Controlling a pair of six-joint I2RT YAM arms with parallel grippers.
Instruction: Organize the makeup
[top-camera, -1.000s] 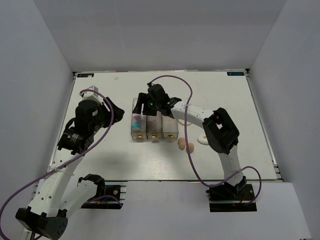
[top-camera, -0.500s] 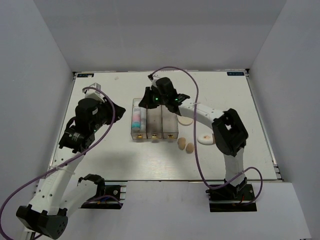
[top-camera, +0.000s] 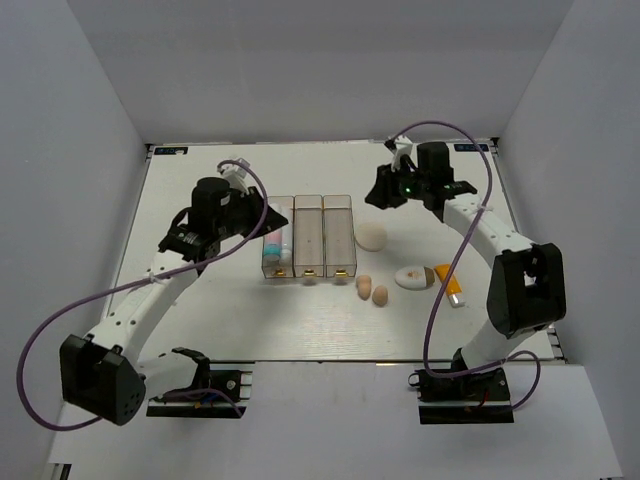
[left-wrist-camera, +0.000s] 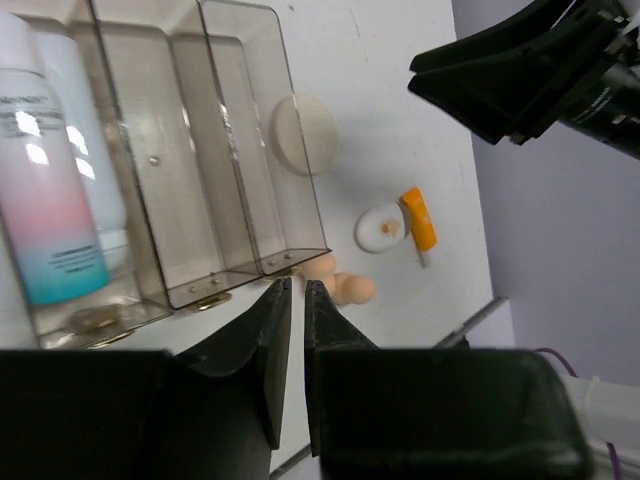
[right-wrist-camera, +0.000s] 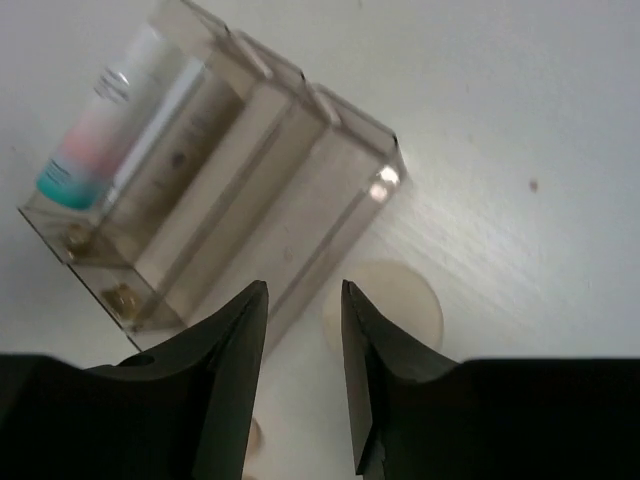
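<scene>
A white bottle (top-camera: 272, 243) with a pink band and blue cap lies in the leftmost of three clear bins (top-camera: 309, 262), with a white tube (left-wrist-camera: 88, 150) beside it in the same bin. On the table right of the bins lie the cream puff (top-camera: 372, 237), two tan sponges (top-camera: 372, 291), the white compact (top-camera: 412, 278) and the orange tube (top-camera: 450, 284). My left gripper (top-camera: 268, 214) hovers at the left bin, shut on nothing (left-wrist-camera: 297, 286). Above and right of the puff (right-wrist-camera: 400, 305), my right gripper (top-camera: 381, 192) hangs open and holds nothing (right-wrist-camera: 305, 290).
The middle bin (left-wrist-camera: 160, 170) and right bin (left-wrist-camera: 255, 150) show nothing inside. White walls close the table (top-camera: 200, 300) at the back and both sides. The right arm's elbow (top-camera: 528, 285) stands over the table's right edge, near the orange tube.
My right gripper has pulled back from over the bins to just right of them. My left gripper has swung in toward the left bin and shut.
</scene>
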